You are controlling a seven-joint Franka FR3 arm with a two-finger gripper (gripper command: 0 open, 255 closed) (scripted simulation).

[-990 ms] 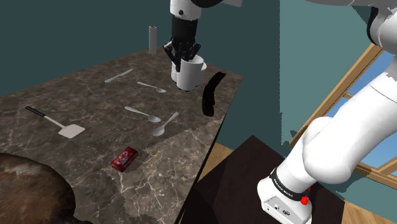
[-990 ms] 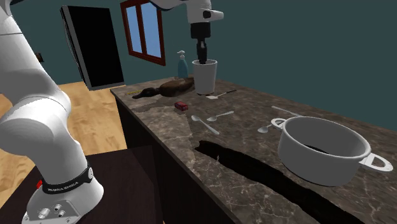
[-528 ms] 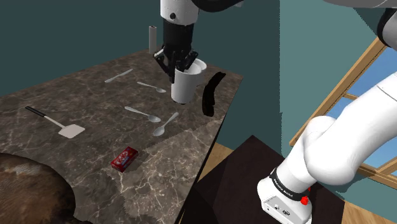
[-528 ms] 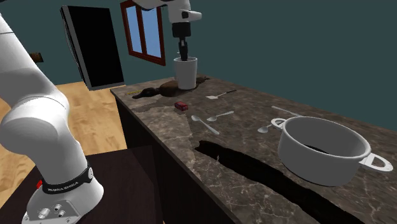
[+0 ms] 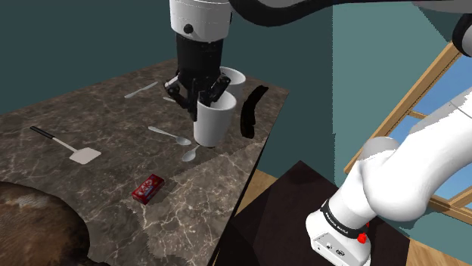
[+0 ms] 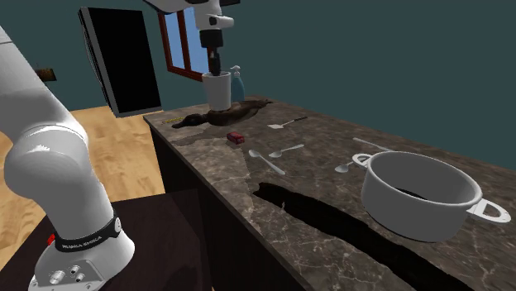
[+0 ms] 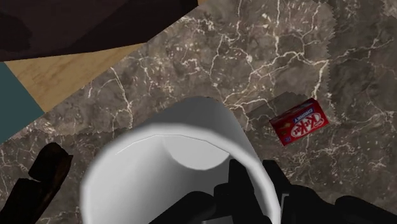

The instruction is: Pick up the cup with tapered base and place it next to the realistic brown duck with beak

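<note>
The plain white cup with a tapered base is clamped in the all-black 2-finger gripper; in the wrist view the gripper is seen closed on the cup at its rim, with 1 finger inside the wall and 1 outside. The cup is carried upright and is judged to hang clear of the dark veined marble counter and the pale spoons that lie there; the pick is therefore taken as done. The realistic brown duck with a beak is seen at the shoulder view's lower left, well apart from the cup, with a small red candy packet lying between them; the same packet is seen on the counter beyond the cup in the wrist view. In the second exterior view the cup is lined up with the duck, but this is judged an overlap of sight lines, not nearness. About half of the task is judged complete; what is left is the carry past the packet, the lowering of the cup onto bare counter just beside the duck, and the release. A large white 2-handled pot stands far from this path.
</note>
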